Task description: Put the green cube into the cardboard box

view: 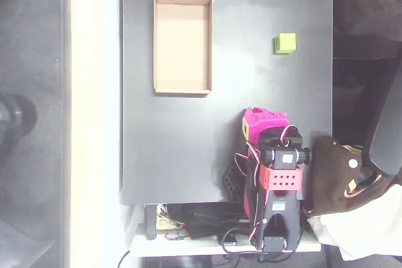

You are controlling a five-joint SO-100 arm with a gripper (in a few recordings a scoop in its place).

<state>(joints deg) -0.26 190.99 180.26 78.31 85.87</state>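
Tool: the magenta tool sits folded over the arm's base at the lower right of the overhead view; whether its jaws are open or closed cannot be told from above, and it holds nothing visible.
Green cube: lies alone on the table at the upper right, well apart from the tool.
Handling: it looks small, light and rigid, with flat faces; pinching two opposite sides should hold it well.
Cardboard box: upper left, empty, open-topped, with low walls.
Table: dark and bare between cube and box, so the sideways carry looks unobstructed.
Edges: the cube lies near the table's right edge, so a nudge could push it off.
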